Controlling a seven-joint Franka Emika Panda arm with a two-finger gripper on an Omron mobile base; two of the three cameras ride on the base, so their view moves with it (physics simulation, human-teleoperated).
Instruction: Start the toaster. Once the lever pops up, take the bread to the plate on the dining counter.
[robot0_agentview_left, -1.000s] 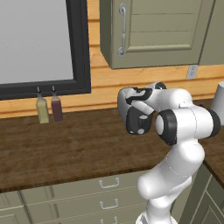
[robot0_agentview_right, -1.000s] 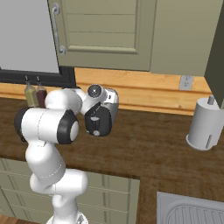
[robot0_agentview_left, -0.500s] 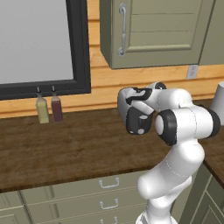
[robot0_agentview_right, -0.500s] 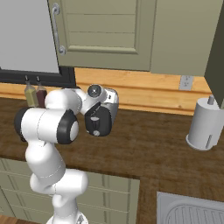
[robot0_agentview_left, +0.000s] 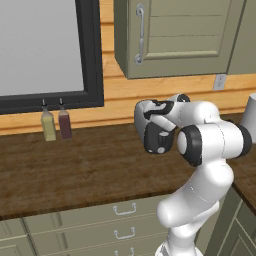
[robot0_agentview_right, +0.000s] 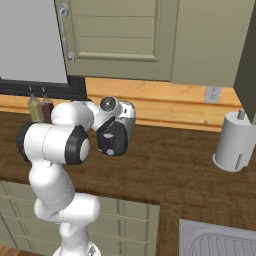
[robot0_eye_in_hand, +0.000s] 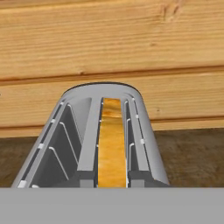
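The toaster (robot0_agentview_left: 143, 119) (robot0_agentview_right: 129, 118) (robot0_eye_in_hand: 87, 144) stands on the wood worktop near the back wall, its black end panel facing me. The lever (robot0_agentview_left: 163, 135) (robot0_agentview_right: 111, 142) is a small knob on that panel. My gripper (robot0_agentview_left: 158, 116) (robot0_agentview_right: 114, 119) sits shut over the toaster's near end, pointing toward the wall; its fingertips are in view. The bread (robot0_eye_in_hand: 111, 144) stands in the right slot, golden tan. I cannot tell whether the fingers touch anything. The plate and the dining counter are out of view.
Two small bottles (robot0_agentview_left: 56, 125) (robot0_agentview_right: 40, 108) stand against the wall to the left. A white paper towel roll (robot0_agentview_right: 233, 142) stands to the right, with a sink (robot0_agentview_right: 220, 240) in front of it. Wall cabinets (robot0_agentview_left: 175, 35) hang above the toaster.
The gripper has gone from open to shut. The arm, the toaster and the rest of the scene have not visibly moved.
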